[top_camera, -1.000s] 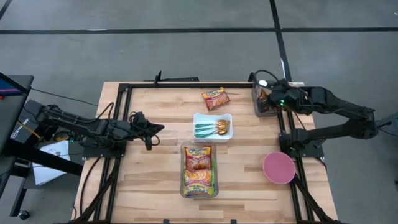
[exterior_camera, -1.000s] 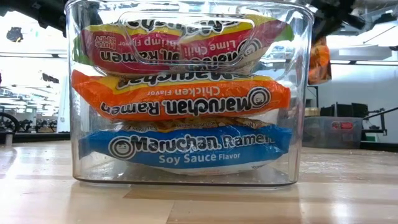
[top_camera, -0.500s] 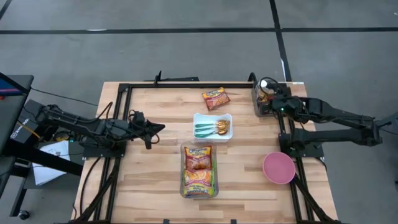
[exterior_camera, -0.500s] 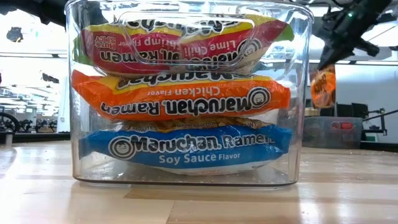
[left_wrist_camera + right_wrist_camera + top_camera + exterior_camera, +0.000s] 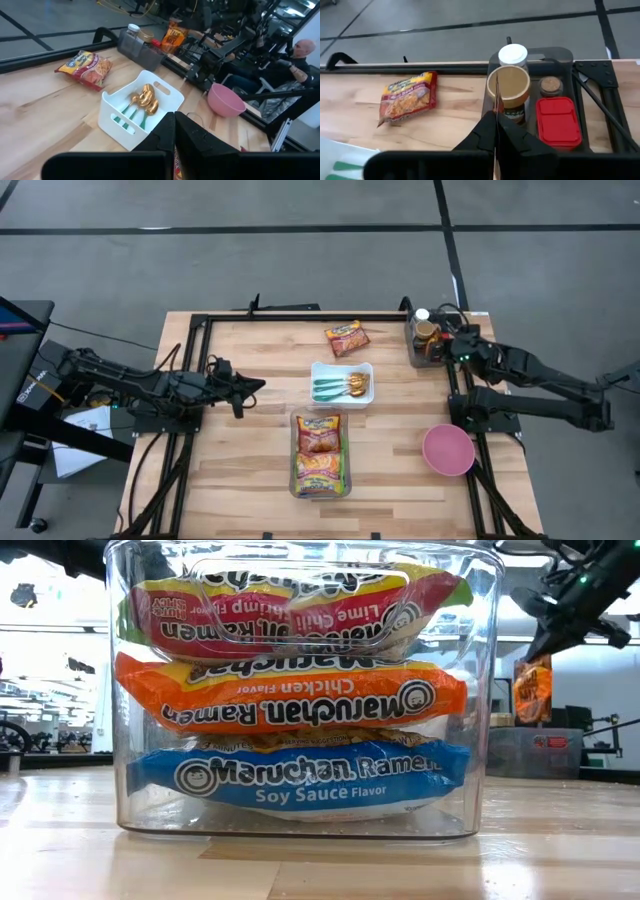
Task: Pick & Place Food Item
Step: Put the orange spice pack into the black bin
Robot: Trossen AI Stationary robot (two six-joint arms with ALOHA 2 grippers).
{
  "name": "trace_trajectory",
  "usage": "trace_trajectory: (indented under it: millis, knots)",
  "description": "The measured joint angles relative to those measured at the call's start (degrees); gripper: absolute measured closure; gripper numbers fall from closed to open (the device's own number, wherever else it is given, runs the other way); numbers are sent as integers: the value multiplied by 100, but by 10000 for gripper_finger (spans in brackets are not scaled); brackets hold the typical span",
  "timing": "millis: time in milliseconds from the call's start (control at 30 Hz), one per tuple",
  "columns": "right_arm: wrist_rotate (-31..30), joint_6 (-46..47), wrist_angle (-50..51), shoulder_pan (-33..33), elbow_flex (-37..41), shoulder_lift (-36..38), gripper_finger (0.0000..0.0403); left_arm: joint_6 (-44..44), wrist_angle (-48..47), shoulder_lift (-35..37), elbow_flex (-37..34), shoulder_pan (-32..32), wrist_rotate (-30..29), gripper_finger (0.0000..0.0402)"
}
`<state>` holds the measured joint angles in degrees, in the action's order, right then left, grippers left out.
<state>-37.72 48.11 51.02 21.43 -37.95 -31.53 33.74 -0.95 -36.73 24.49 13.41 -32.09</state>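
My right gripper [image 5: 448, 347] is at the table's far right, beside the dark grey tray [image 5: 580, 60] of jars, shut on a small orange packet [image 5: 532, 690]. In the right wrist view the packet shows edge-on as a thin line [image 5: 496, 97] between the fingers. It also shows in the left wrist view [image 5: 174, 38]. My left gripper [image 5: 256, 387] waits shut and empty over the table's left part. A red-and-yellow ramen packet [image 5: 346, 338] lies flat on the table at the far middle. My right gripper pinches the orange packet between its two fingers [image 5: 485, 127], at the packet's upper edge [image 5: 540, 658]. The fingers slant down from the table's right side. The packet hangs upright below them, clear of the table and the tray.
A clear bin [image 5: 319, 455] stacked with ramen packets stands at the near middle. A white tray [image 5: 341, 383] of spoons stands at the centre. A pink bowl [image 5: 447, 450] sits at the near right. The grey tray holds jars and a red box [image 5: 558, 122]. A person [image 5: 300, 52] sits beyond the table.
My right gripper has drawn back a little from over the grey tray toward the table's right edge, carrying the orange packet. In the low view the packet has come out from behind the clear bin and hangs lower than before.
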Motion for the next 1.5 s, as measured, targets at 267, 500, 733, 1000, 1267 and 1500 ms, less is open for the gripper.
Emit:
trace_trajectory:
  millis: [267,500,733,1000,1267,1500]
  knots:
    - [-155,-20,-353,263,311,11,403,253,108,0,2,0,0,401]
    - [-263,134,-356,575,312,11,403,323,108,-2,2,2,91,401]
    - [-264,390,-373,687,312,5,403,323,108,-2,2,2,89,401]
    - [-276,478,-565,689,314,-229,403,323,106,-2,2,2,89,401]
    - [-331,593,-581,687,314,-738,403,398,105,-2,2,2,207,401]
    - [-330,856,-218,685,314,-817,403,428,105,-2,2,2,243,401]
